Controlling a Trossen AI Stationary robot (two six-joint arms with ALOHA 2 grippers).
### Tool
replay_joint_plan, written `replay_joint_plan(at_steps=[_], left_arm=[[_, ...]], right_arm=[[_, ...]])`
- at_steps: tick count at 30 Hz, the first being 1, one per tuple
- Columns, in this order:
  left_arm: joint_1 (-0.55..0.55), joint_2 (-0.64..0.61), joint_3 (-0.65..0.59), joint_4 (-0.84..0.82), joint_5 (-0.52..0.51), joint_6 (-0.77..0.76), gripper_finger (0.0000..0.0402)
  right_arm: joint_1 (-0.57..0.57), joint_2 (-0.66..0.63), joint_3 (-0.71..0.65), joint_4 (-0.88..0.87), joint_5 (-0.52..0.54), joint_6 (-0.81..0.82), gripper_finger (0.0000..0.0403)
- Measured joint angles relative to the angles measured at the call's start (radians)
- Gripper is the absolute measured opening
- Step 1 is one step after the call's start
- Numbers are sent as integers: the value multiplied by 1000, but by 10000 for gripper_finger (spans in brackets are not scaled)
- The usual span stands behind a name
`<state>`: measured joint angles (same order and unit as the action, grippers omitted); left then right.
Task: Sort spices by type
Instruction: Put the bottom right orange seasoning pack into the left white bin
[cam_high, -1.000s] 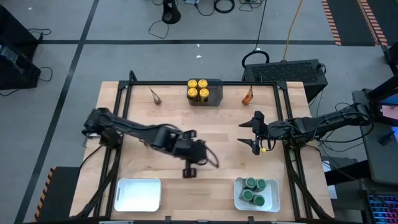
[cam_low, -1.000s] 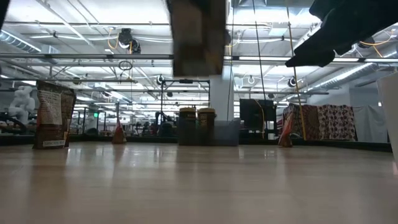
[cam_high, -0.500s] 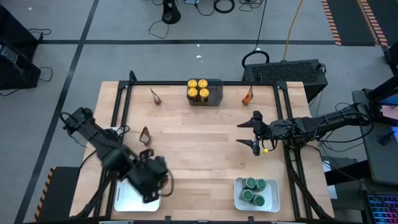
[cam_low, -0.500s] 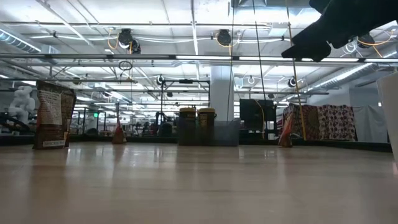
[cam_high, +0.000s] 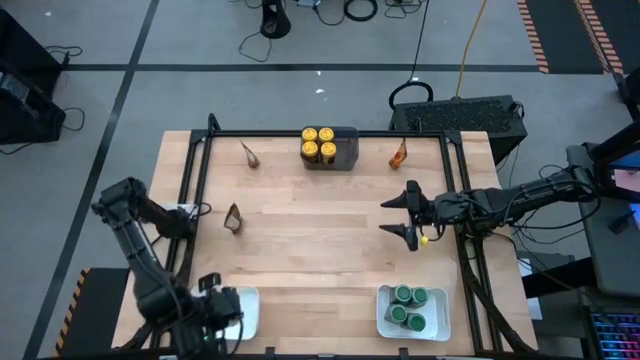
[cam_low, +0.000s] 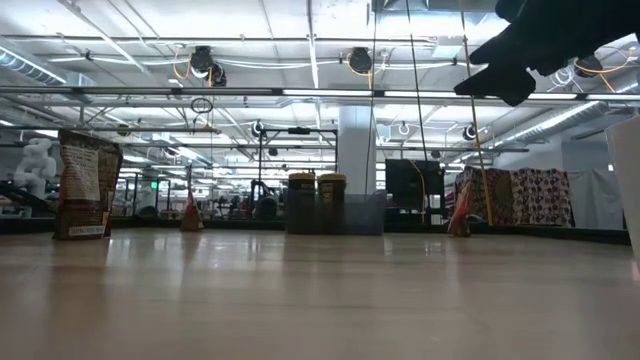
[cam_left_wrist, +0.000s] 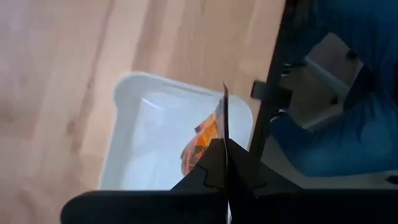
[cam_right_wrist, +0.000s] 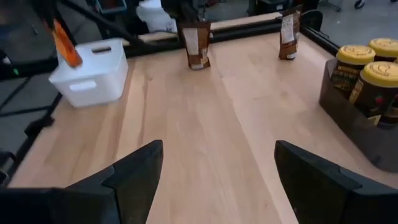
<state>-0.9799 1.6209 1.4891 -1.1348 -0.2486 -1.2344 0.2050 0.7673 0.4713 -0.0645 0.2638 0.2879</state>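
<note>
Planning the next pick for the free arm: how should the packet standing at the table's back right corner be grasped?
Grip the packet near its narrow upper tip, coming from above with the open right gripper. It stands upright and thin on the table, clear of the dark bin, so pinching across its flat faces probably holds best.

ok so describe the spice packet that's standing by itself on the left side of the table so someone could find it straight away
Start from the wooden table as seen from above and go to its left side, midway between the far edge and the white tray at the near-left corner. The brown packet stands there upright. The other two loose packets stand along the far edge, either side of the dark bin of yellow-lidded jars.
</note>
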Motion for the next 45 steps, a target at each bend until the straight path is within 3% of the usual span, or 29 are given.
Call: replay_joint_plan(at_steps=[7,15,23,41,45], left_arm=[[-56,0,-131,127,-95,-10,0],[-47,1,-296,354,-87,56,0],[-47,1,-332,489,-63,193,1],[-45,0,-332,439,-74,171,95],[-22,-1,-332,400,15,90,130]], right_arm=[[0,0,0,93,1,6,292],[0,0,0,127,2,9,292],[0,0,0,126,2,5,292],[0,0,-1,90,-5,0,292],[0,0,-1,90,-8,-4,292]])
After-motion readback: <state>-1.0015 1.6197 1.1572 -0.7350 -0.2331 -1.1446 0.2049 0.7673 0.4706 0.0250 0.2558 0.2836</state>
